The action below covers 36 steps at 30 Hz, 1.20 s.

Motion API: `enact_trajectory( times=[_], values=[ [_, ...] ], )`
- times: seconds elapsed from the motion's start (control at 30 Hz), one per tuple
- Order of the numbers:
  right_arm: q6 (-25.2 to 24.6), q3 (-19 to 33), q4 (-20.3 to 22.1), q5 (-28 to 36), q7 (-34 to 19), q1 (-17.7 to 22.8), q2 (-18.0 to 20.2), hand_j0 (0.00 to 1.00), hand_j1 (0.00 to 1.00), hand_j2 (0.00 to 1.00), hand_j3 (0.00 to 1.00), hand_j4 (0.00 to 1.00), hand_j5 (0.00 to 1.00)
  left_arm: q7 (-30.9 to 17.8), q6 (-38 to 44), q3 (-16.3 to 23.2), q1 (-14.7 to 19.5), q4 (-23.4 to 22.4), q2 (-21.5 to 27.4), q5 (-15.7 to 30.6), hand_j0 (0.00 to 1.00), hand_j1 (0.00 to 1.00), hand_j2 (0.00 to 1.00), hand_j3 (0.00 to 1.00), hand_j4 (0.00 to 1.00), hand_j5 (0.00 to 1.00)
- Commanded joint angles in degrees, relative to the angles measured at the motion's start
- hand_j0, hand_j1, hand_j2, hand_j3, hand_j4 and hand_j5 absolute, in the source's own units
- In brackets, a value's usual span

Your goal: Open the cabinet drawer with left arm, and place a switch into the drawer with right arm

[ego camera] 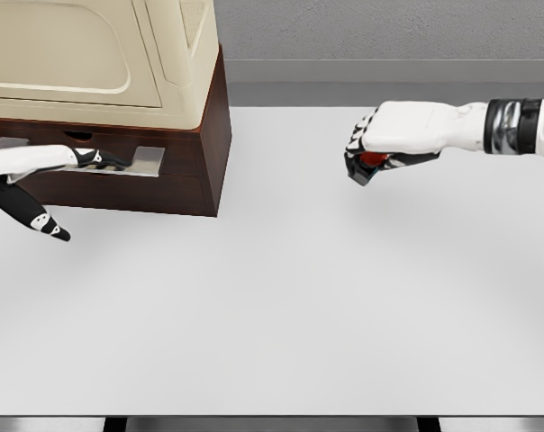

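Dark brown wood forms the cabinet [204, 135] at the far left corner of the white table [281, 297]; a cream appliance [101, 54] sits on top. The left hand [92, 159] has fingers hooked on the silver drawer handle [144, 163], its thumb hanging free; the drawer appears barely opened, if at all. The right hand [373, 148] is well right of the cabinet, clenched around the small red-and-black switch [374, 159]. The drawer front lies leftward of the switch. Judgement: the drawer must be pulled out before the transfer.
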<state>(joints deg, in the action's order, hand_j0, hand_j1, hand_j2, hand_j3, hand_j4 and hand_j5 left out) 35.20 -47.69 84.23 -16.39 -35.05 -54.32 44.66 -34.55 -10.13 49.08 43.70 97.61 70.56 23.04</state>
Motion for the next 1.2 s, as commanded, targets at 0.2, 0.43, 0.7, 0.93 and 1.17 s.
enact_trajectory(
  times=[0.2,0.43,0.7,0.93,1.17],
  values=[
    [-0.20,-1.09,4.28,3.82,0.05,-1.06,0.07,0.48,0.48,0.48,0.48,0.48,0.48,-0.45,-0.16,0.58,-0.45,1.27,2.21,1.65,1.00,1.00,1.00,1.00,1.00,1.00],
    [-0.20,-2.93,8.06,8.83,0.05,-3.08,0.16,0.48,0.48,0.48,0.48,0.48,0.48,-0.45,-0.16,0.67,-1.60,2.67,5.28,3.24,1.00,1.00,1.00,1.00,1.00,1.00],
    [-0.20,-7.94,9.11,16.39,0.05,-7.38,-0.37,0.48,0.48,0.48,0.48,0.48,0.48,-0.45,-0.25,0.67,-2.91,3.38,7.22,4.03,1.00,1.00,1.00,1.00,1.00,1.00],
    [-0.20,-8.64,9.02,17.27,0.05,-9.41,-2.65,0.48,0.48,0.48,0.48,0.48,0.48,-0.45,-0.69,0.58,-4.50,3.38,8.62,3.94,1.00,1.00,1.00,1.00,1.00,1.00],
    [-0.20,-9.43,8.67,17.36,0.05,-10.81,-4.41,0.48,0.48,0.48,0.48,0.48,0.48,-0.45,-5.08,0.58,-4.93,3.46,10.29,4.12,1.00,1.00,1.00,1.00,1.00,1.00]
  ],
)
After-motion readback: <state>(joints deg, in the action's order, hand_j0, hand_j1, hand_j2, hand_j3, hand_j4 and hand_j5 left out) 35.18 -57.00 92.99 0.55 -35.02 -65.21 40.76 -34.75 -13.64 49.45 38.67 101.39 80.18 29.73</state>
